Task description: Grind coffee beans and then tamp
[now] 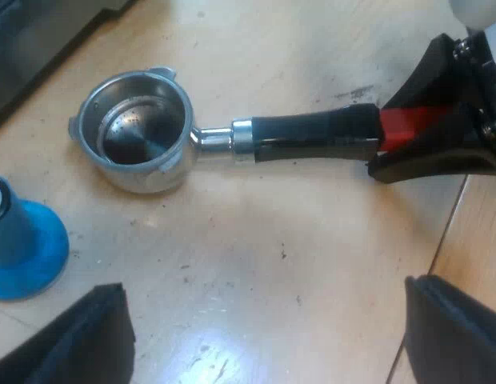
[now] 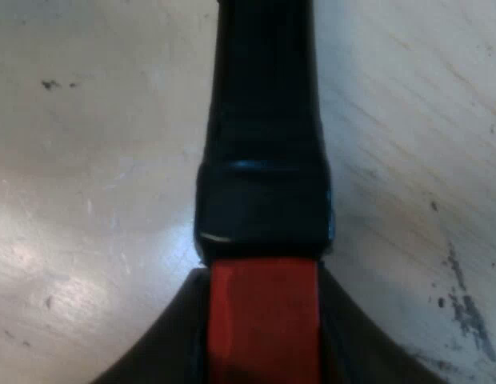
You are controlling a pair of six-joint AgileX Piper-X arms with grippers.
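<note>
Left wrist view: the metal holder (image 1: pixel 236 140) is lying on the wooden surface (image 1: pixel 272 240), basket mouth facing up and looking empty of grounds, so grinding is judged not yet done. The right claw (image 1: pixel 384 136) is clamping the red end (image 1: pixel 408 122) of the dark handle (image 1: pixel 312 136), close to a seam or edge of the surface. Gripping that far out is probably leaving the basket free for the grinder. The blue tamper (image 1: pixel 24 240) is standing near the basket, apart from it, ready for tamping. The left claw (image 1: pixel 264 336) is hanging above bare wood, fingers spread wide, holding nothing.

Right wrist view: the right claw's fingers (image 2: pixel 160 352) are pressing both flanks of the red end (image 2: pixel 262 320), the handle (image 2: pixel 264 120) running straight away between them. The grasp is looking centred; a lift appears to be the next step.
</note>
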